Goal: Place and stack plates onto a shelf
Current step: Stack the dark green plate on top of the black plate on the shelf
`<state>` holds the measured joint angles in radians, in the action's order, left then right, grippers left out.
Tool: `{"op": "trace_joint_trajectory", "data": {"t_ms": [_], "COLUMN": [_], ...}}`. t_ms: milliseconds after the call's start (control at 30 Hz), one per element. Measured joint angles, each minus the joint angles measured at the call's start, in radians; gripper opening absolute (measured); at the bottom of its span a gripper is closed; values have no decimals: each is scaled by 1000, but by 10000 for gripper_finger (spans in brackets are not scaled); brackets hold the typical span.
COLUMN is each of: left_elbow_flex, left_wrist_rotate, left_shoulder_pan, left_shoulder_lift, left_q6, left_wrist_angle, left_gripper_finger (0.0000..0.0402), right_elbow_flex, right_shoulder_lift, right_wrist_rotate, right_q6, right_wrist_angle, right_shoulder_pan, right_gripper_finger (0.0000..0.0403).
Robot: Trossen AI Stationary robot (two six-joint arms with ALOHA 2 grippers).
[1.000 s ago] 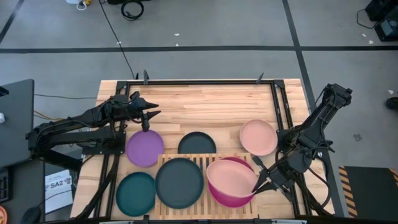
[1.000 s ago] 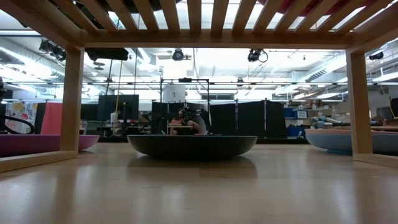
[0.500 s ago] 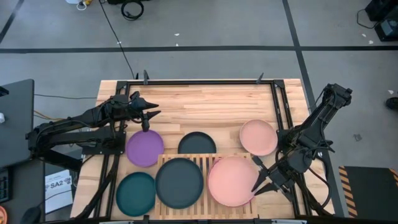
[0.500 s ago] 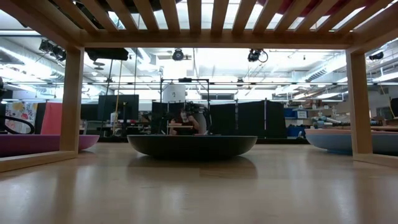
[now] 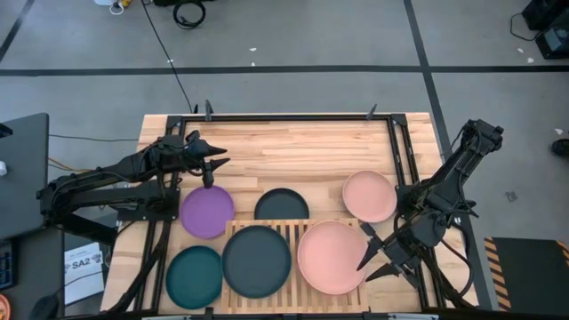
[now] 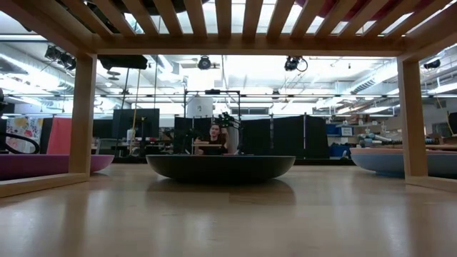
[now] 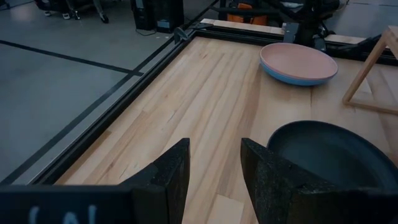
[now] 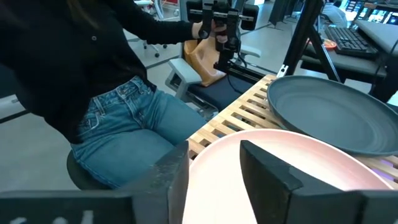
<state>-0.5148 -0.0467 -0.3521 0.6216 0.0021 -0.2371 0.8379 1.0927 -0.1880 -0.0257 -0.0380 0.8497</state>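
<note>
The shelf (image 5: 293, 229) of light slats stands at the table's near edge. On its left half lies a dark grey plate (image 5: 256, 260); on its right half a pale pink plate (image 5: 331, 258) lies flat. My right gripper (image 5: 366, 267) stands open at that pink plate's right rim, which shows between its fingers in the right wrist view (image 8: 214, 168). A purple plate (image 5: 207, 212), a teal plate (image 5: 194, 276), a dark plate (image 5: 282, 205) and another pink plate (image 5: 370, 196) rest on the tabletop. My left gripper (image 5: 210, 172) hangs open and empty just beyond the purple plate.
A person in a dark top and jeans (image 8: 112, 106) sits close to the table's near edge by the shelf. A black frame (image 5: 293, 116) borders the tabletop. Bare planks (image 5: 293, 156) stretch across the far half of the table.
My right gripper has opened and let go of the pale pink plate without shifting. The plate, earlier tilted with its right rim raised over a magenta plate, has dropped flat on the shelf's right half and now covers the magenta one.
</note>
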Motion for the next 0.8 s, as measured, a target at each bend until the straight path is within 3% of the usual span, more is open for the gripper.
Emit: {"op": "trace_joint_trajectory", "data": {"t_ms": [400, 800], "left_elbow_flex": [0, 0], "left_wrist_rotate": [0, 0], "left_shoulder_pan": [0, 4], "left_shoulder_lift": [0, 0], "left_q6": [0, -1], "left_wrist_angle": [0, 0], "left_gripper_finger": [148, 148], "right_elbow_flex": [0, 0], "right_shoulder_lift": [0, 0], "right_wrist_rotate": [-3, -3], "right_q6": [0, 0], "right_wrist_angle": [0, 0], "right_shoulder_pan": [-1, -1], "right_gripper_finger": [193, 199]}}
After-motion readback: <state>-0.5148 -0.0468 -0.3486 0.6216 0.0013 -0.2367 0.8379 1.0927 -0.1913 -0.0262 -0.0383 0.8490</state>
